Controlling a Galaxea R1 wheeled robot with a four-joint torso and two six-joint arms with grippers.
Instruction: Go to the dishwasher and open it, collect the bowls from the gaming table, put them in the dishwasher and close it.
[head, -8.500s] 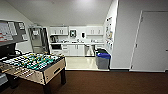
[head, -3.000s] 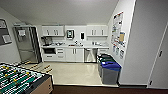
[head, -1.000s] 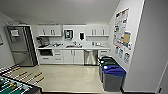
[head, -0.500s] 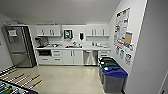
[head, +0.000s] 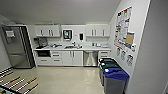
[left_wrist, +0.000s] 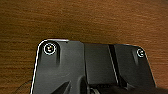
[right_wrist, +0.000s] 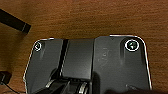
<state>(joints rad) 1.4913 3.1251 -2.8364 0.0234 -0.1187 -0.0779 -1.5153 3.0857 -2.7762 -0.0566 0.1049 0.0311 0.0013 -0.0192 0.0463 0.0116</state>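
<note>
Though the kitchenette lies straight ahead, the dishwasher (head: 90, 58) sits closed under the counter (head: 75, 48), its front too blurred for detail. At the lower left edge the foosball table (head: 17, 85) is cut off, leaving only rod handles. Whether either gripper's jaws are released or clenched, I cannot tell. Since a moment ago the fridge (head: 16, 46) and bins (head: 113, 76) loom slightly nearer.

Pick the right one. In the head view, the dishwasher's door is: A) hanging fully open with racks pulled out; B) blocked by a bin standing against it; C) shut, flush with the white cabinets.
C: the dishwasher shows a flat silver-grey front in line with the white cabinets beside it, and the bins stand apart along the right wall.
</note>
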